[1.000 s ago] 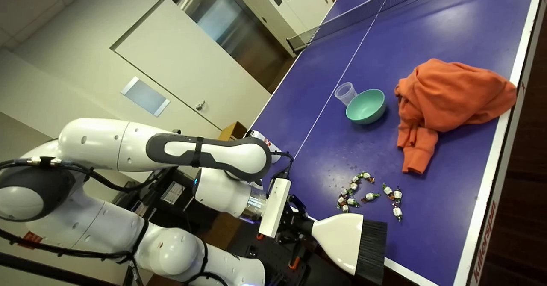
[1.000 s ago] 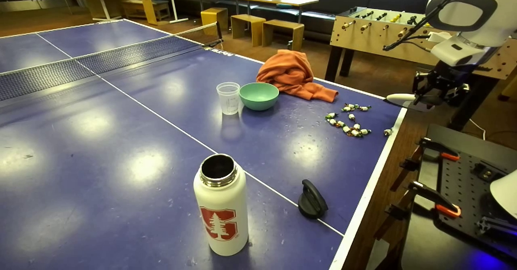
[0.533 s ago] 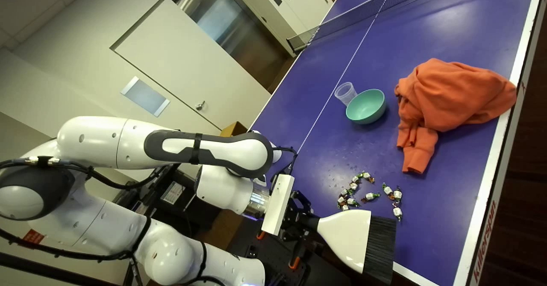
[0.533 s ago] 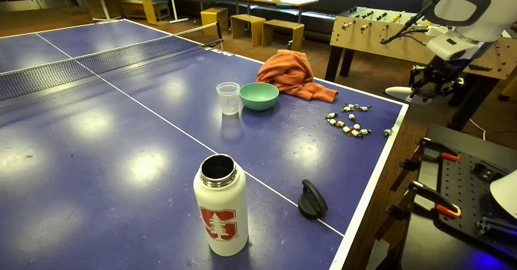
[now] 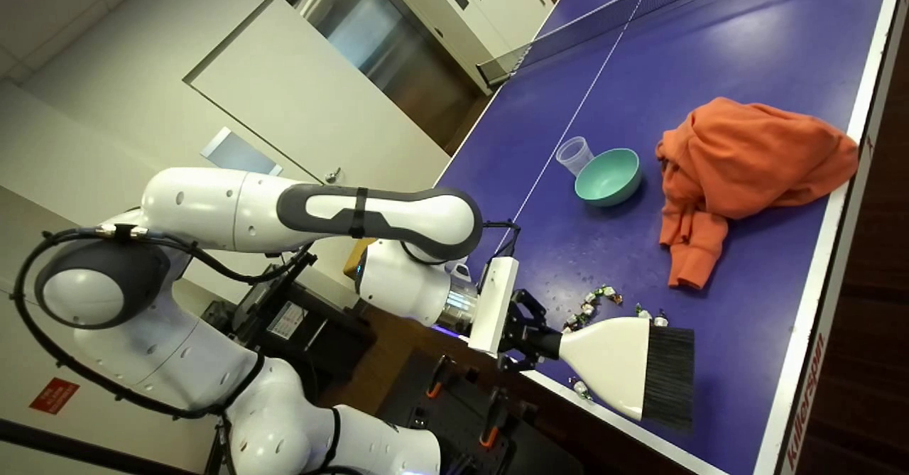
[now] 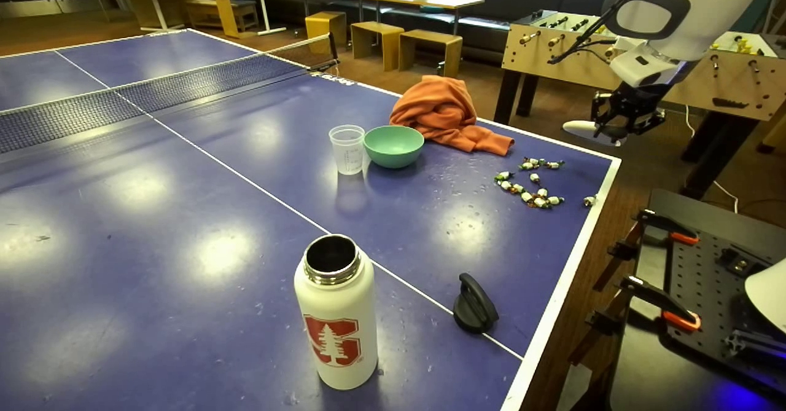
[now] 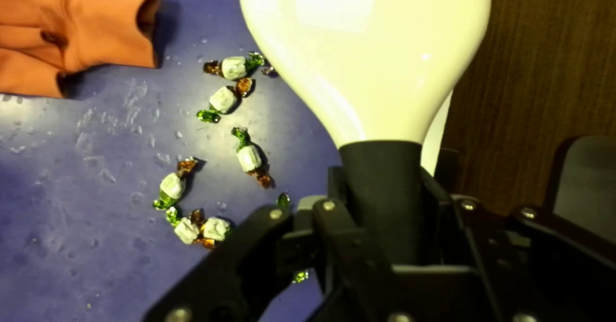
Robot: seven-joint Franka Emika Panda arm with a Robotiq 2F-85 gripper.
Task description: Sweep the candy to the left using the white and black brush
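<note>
The white and black brush point(image 5: 607, 361) has a white fan-shaped body, dark bristles point(image 5: 669, 379) and a black handle point(image 7: 382, 201). My gripper point(image 7: 382, 187) is shut on that handle, one finger at each side. In an exterior view the brush point(image 6: 586, 130) hangs above the table's corner, apart from the surface. Several pieces of candy point(image 7: 249, 158) in white, green and brown wrappers lie loosely scattered on the table, to the left of the brush in the wrist view. One candy point(image 6: 589, 201) lies by itself at the white edge line. From an exterior view the brush hides some pieces.
A teal bowl point(image 5: 608, 180) and a clear cup point(image 5: 574, 155) stand beyond the candy, beside an orange sweater point(image 5: 753, 162). A white bottle point(image 6: 338, 331) and a black lid point(image 6: 474, 305) are elsewhere on the blue table point(image 6: 393, 214). Clamps point(image 6: 666, 230) sit off its edge.
The arm has carried the brush farther over the table, toward the candy, and it now covers some pieces in an exterior view. The candy has stayed put. The grip is unchanged.
</note>
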